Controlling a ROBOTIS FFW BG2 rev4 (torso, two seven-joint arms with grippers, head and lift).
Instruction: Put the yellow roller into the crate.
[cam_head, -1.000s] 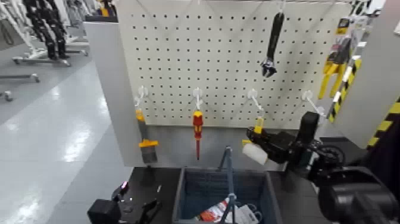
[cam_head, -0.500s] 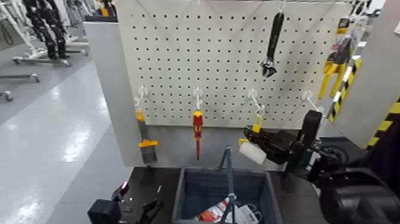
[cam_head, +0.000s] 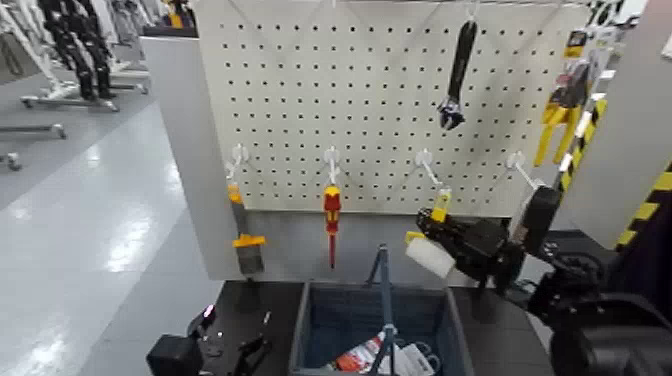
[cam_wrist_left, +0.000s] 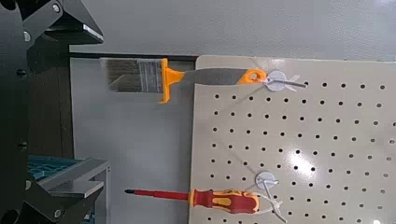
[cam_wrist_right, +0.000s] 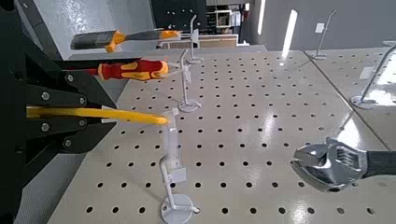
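Note:
The yellow roller (cam_head: 431, 255), with a white sleeve and a yellow handle, is held by my right gripper (cam_head: 452, 243) in front of the pegboard, above the crate's far right corner. In the right wrist view the black fingers (cam_wrist_right: 56, 121) are shut on the yellow handle (cam_wrist_right: 107, 114), whose tip touches a white hook (cam_wrist_right: 174, 149). The dark blue-grey crate (cam_head: 320, 325) stands below at the centre, with an upright handle bar (cam_head: 384, 290). My left gripper (cam_head: 215, 352) waits open, low at the left of the crate.
On the pegboard (cam_head: 380, 100) hang an orange-handled brush (cam_head: 243, 235), a red-and-yellow screwdriver (cam_head: 332, 215), a black wrench (cam_head: 457, 75) and yellow pliers (cam_head: 560, 115). The crate holds packaged items (cam_head: 385, 358). A yellow-black striped post (cam_head: 640, 215) stands at the right.
My right gripper with the roller has shifted slightly right and up, and the right arm's elbow has swung right. The left arm has not moved.

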